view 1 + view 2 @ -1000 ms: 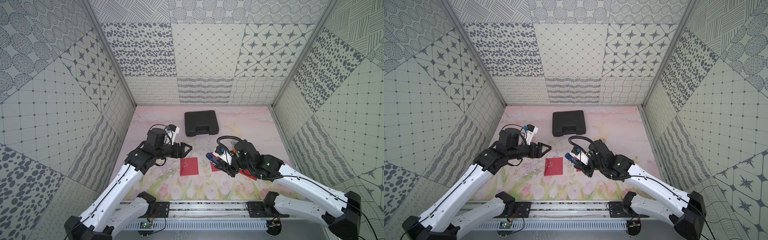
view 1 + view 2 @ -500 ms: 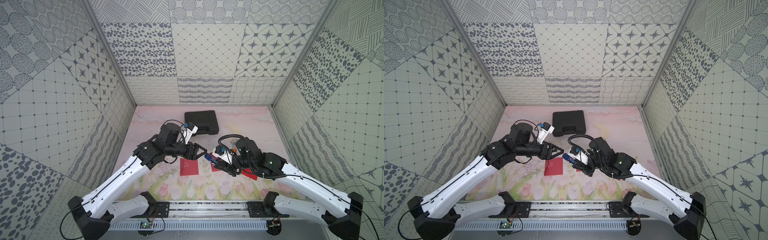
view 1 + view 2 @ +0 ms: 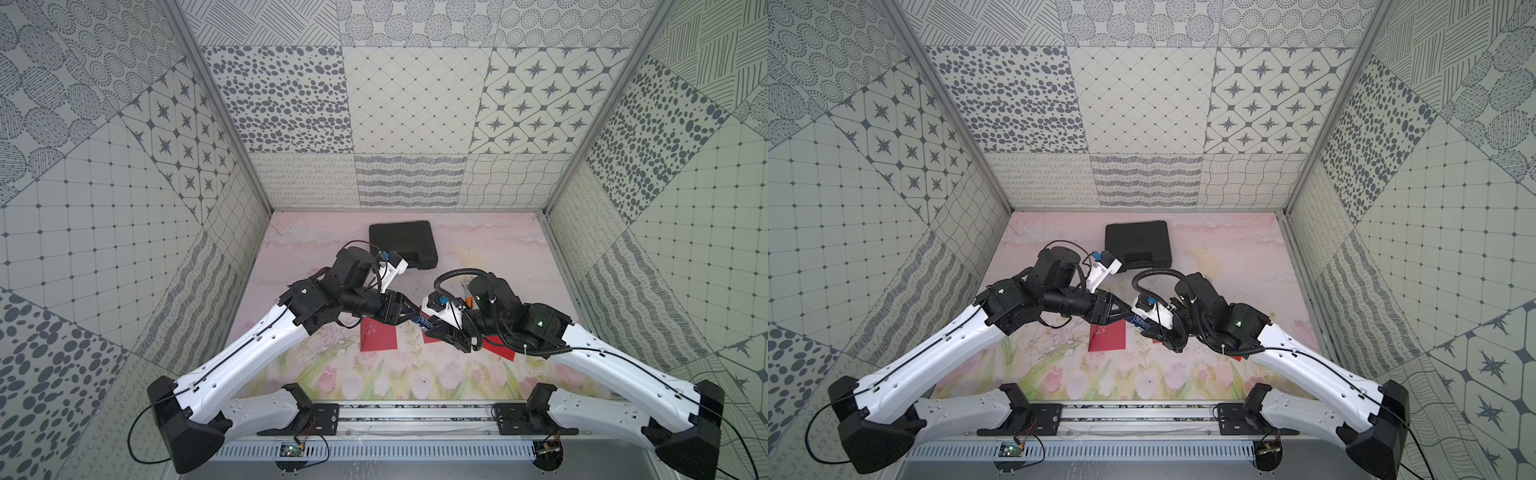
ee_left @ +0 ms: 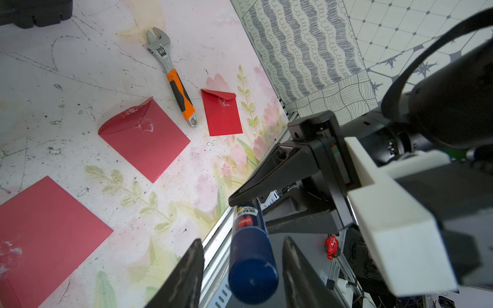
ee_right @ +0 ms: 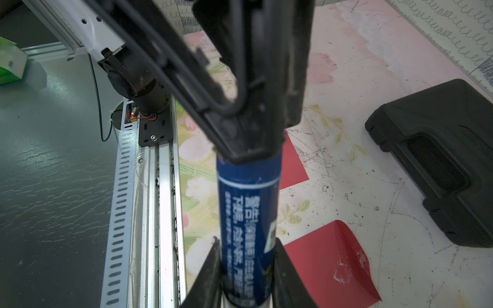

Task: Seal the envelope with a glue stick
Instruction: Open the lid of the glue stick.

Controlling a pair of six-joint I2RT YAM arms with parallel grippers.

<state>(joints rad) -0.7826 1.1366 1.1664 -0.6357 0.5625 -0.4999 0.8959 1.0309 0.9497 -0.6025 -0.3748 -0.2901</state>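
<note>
My right gripper (image 5: 248, 242) is shut on the body of the glue stick (image 5: 249, 202), holding it tilted above the mat with its navy cap toward the left arm. My left gripper (image 4: 242, 240) stands astride that cap; a gap shows on each side of the glue stick (image 4: 252, 266), so it is open. In both top views the left gripper (image 3: 413, 318) (image 3: 1125, 318) meets the right gripper (image 3: 436, 330) (image 3: 1152, 330) at mid-table. Three red envelopes lie flat below: one envelope (image 4: 145, 138) with a glue-smeared flap, a smaller one (image 4: 221, 112), and a near one (image 4: 45, 221).
An adjustable wrench with an orange-and-black handle (image 4: 173, 77) lies between two envelopes. A shut black plastic case (image 3: 403, 245) (image 3: 1137, 245) sits at the back of the mat. Patterned walls enclose three sides; a metal rail (image 5: 160, 200) runs along the front edge.
My left arm has swung right from the left side to the glue stick, and its jaws have narrowed around the cap. The right arm and glue stick have stayed put.
</note>
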